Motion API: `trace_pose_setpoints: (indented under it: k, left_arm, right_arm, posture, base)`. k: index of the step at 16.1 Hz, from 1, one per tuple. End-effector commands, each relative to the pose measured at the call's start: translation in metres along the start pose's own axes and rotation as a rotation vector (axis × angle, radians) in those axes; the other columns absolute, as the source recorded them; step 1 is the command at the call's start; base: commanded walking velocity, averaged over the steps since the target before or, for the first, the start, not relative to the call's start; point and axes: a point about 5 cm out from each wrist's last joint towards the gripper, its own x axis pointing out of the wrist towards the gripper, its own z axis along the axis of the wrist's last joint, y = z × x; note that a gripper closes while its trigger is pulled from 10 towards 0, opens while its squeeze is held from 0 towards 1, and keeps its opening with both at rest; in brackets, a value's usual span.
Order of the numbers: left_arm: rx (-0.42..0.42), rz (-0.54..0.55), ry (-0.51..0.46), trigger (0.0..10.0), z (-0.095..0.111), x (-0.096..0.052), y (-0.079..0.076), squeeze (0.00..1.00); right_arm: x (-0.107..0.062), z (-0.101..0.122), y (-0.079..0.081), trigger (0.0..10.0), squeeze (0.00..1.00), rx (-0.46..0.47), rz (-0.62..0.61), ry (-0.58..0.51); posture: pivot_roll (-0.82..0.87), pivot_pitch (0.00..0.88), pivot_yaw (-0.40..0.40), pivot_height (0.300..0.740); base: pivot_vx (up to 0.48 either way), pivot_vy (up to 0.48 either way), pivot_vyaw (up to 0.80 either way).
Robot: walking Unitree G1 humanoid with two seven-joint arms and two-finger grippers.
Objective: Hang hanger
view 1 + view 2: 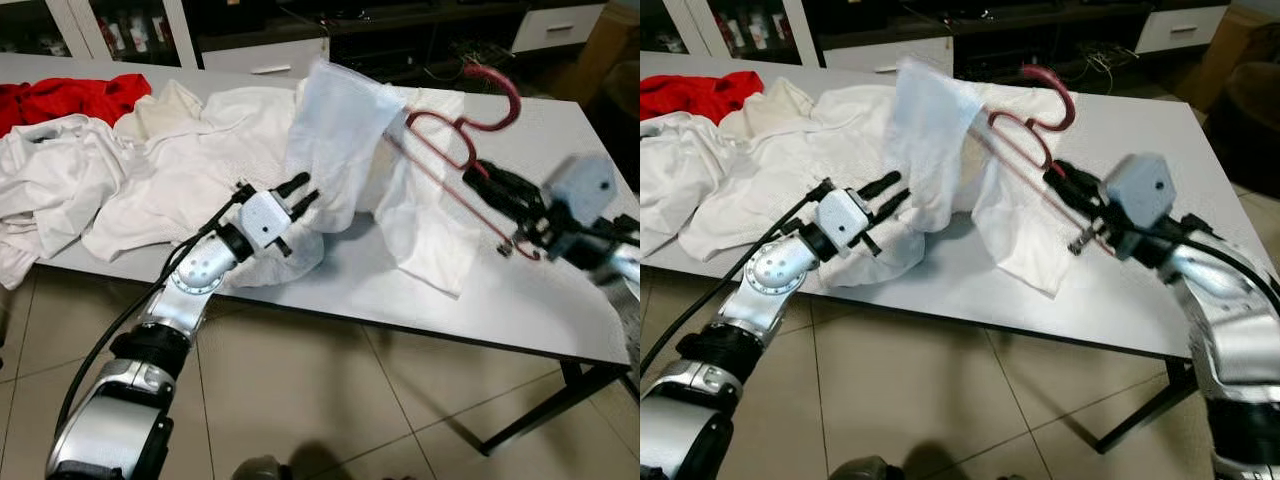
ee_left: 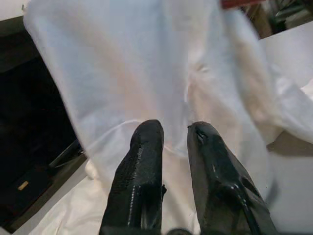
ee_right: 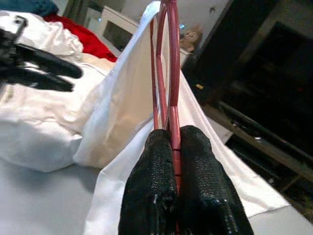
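a dark red hanger (image 1: 455, 150) is held up above the right half of a grey table (image 1: 520, 300), its hook (image 1: 497, 95) pointing up and away toward the far edge, with bare tabletop below and to its right. the hanger is thin and wiry, and a white garment (image 1: 345, 140) is draped over its left shoulder, hanging down to the tabletop. the right gripper (image 1: 1072, 195) has its two black fingers clamped on the hanger's right shoulder, the silver arm reaching in from the right across the table's near edge. the left gripper (image 1: 300, 195) points up at the hanging cloth, its fingers (image 2: 142, 161) slightly apart and just in front of the fabric, the arm bent up from below the near edge. to the left, a heap of white clothes (image 1: 130, 170) covers the table, with a red cloth (image 1: 70, 95) at the far left corner. tiled floor (image 1: 330, 400) lies beneath.
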Motion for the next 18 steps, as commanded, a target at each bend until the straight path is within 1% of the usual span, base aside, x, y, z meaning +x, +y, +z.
trace_pose_setpoints:
  k: [1,3,4,5,6,7,8,9,10,12,13,15,17,18]
  left_arm:
    - [0.02,0.008,0.003,10.0,0.001,0.001,0.004,0.0]
    - [0.008,0.031,0.017,10.0,-0.003,-0.002,0.007,0.0]
    - [0.004,0.04,0.018,10.0,-0.004,-0.002,0.007,0.0]
    - [-0.02,0.073,0.031,10.0,-0.007,-0.002,0.01,0.0]
    - [-0.029,0.079,0.036,10.0,-0.007,-0.002,0.011,0.0]
    - [-0.065,0.083,0.045,10.0,-0.01,-0.002,0.01,0.0]
    - [-0.094,0.104,0.03,10.0,-0.01,-0.002,0.011,0.46]
    - [-0.112,0.093,0.008,10.0,-0.009,-0.004,0.009,1.0]
    - [-0.111,0.066,0.004,10.0,-0.009,-0.004,0.006,1.0]
    - [-0.124,0.048,0.006,10.0,-0.01,-0.005,0.001,1.0]
    - [-0.136,0.005,0.016,10.0,-0.013,-0.007,-0.005,1.0]
    - [-0.138,-0.036,0.015,10.0,-0.014,-0.009,-0.01,1.0]
    - [-0.128,-0.062,0.016,10.0,-0.015,-0.011,-0.014,1.0]
    - [-0.102,-0.067,0.022,10.0,-0.016,-0.012,-0.014,1.0]
  right_arm:
    - [-0.004,0.009,-0.004,10.0,0.0,-0.004,0.008,-0.033]
    - [-0.014,0.018,-0.001,10.0,0.0,0.054,0.064,-0.079]
    - [-0.015,0.019,0.0,10.0,0.0,0.063,0.074,-0.083]
    - [-0.016,0.021,0.005,10.0,0.0,0.085,0.116,-0.093]
    - [-0.016,0.022,0.007,10.0,0.0,0.093,0.127,-0.097]
    - [-0.017,0.025,0.009,10.0,0.0,0.122,0.15,-0.118]
    - [-0.017,0.028,0.01,10.0,0.0,0.136,0.157,-0.134]
    - [-0.017,0.03,0.009,10.0,0.0,0.137,0.151,-0.136]
    - [-0.017,0.03,0.008,10.0,0.0,0.136,0.15,-0.132]
    - [-0.016,0.029,0.009,10.0,0.0,0.138,0.152,-0.128]
    - [-0.016,0.029,0.008,10.0,0.0,0.141,0.15,-0.122]
    - [-0.015,0.029,0.007,10.0,0.0,0.141,0.142,-0.119]
    - [-0.015,0.029,0.006,10.0,0.0,0.141,0.136,-0.117]
    - [-0.014,0.028,0.005,10.0,0.0,0.14,0.133,-0.115]
  posture:
    - [0.12,0.002,0.02,0.74]
    - [0.12,0.002,0.025,0.74]
    - [0.12,0.002,0.025,0.74]
    - [0.12,0.001,0.027,0.74]
    - [0.12,0.001,0.027,0.74]
    - [0.12,0.001,0.028,0.74]
    - [0.12,0.001,0.029,0.74]
    - [0.12,0.001,0.029,0.74]
    - [0.12,0.003,0.027,0.74]
    - [0.12,0.002,0.026,0.74]
    - [0.12,0.001,0.023,0.74]
    - [0.12,0.0,0.021,0.74]
    - [0.12,0.0,0.021,0.74]
    - [0.12,0.0,0.02,0.74]
  base:
    - [0.0,0.0,0.0]
    - [0.0,0.0,0.0]
    - [0.0,0.0,0.0]
    - [0.0,0.0,0.0]
    - [0.0,0.0,0.0]
    - [0.0,0.0,0.0]
    - [0.0,0.0,0.0]
    - [0.0,0.0,0.0]
    - [0.0,0.0,0.0]
    - [0.0,0.0,0.0]
    - [0.0,0.0,0.0]
    - [0.0,0.0,0.0]
    - [0.0,0.0,0.0]
    - [0.0,0.0,0.0]
